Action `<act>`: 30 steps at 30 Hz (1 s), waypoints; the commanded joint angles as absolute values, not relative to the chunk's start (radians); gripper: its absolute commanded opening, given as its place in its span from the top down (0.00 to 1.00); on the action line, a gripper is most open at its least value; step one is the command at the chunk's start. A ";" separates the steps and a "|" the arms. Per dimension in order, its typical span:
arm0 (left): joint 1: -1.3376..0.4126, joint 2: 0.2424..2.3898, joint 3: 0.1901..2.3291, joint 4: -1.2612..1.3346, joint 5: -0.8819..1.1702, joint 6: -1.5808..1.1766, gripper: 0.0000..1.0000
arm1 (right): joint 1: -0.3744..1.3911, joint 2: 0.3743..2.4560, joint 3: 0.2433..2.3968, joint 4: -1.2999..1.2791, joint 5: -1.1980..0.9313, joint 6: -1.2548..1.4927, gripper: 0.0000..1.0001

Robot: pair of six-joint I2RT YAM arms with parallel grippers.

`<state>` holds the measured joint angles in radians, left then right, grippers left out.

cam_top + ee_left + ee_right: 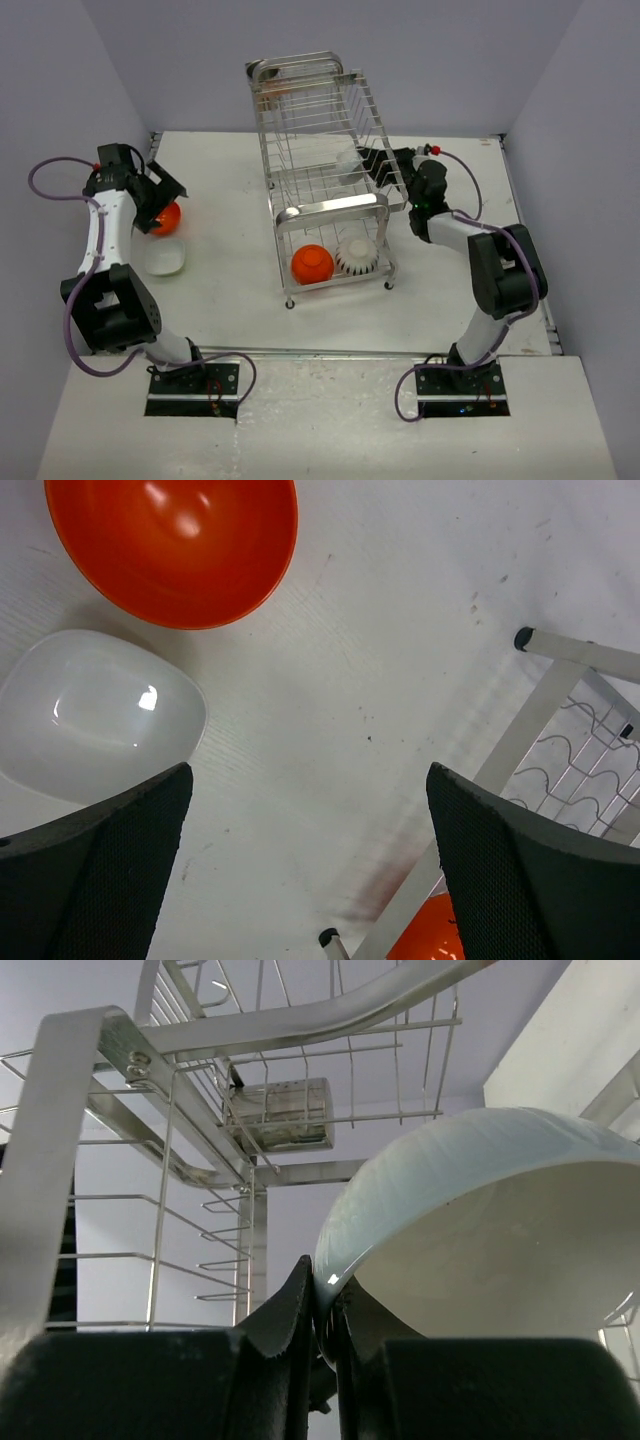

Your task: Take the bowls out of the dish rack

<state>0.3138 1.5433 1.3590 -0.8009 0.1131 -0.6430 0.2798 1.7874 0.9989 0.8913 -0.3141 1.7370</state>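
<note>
The dish rack stands mid-table. An orange bowl and a ribbed white bowl sit on its lower tier. My right gripper reaches into the rack's right side and is shut on the rim of a white bowl on the upper tier. On the table at left lie another orange bowl and a plain white bowl. My left gripper hangs open above the table beside them, holding nothing.
A rack leg with a black foot crosses the right of the left wrist view, with the racked orange bowl behind it. Chrome wire bars surround the held bowl. Grey walls enclose the table.
</note>
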 commanded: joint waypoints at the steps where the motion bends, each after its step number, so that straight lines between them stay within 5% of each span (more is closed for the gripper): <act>1: 0.310 1.494 1.329 -0.764 0.182 -0.640 0.02 | 0.226 1.654 0.996 0.858 -0.397 1.658 1.00; 10: 0.145 1.539 1.331 -0.715 0.155 -0.592 0.05 | 0.077 1.551 1.312 0.031 -0.538 1.156 1.00; 19: 0.077 1.600 1.384 -0.715 0.169 -0.589 0.06 | -0.066 1.866 2.001 -0.838 -0.409 0.658 1.00; 30: 0.048 1.632 1.443 -0.716 0.213 -0.568 0.07 | -0.113 2.080 2.143 -1.025 -0.141 0.462 1.00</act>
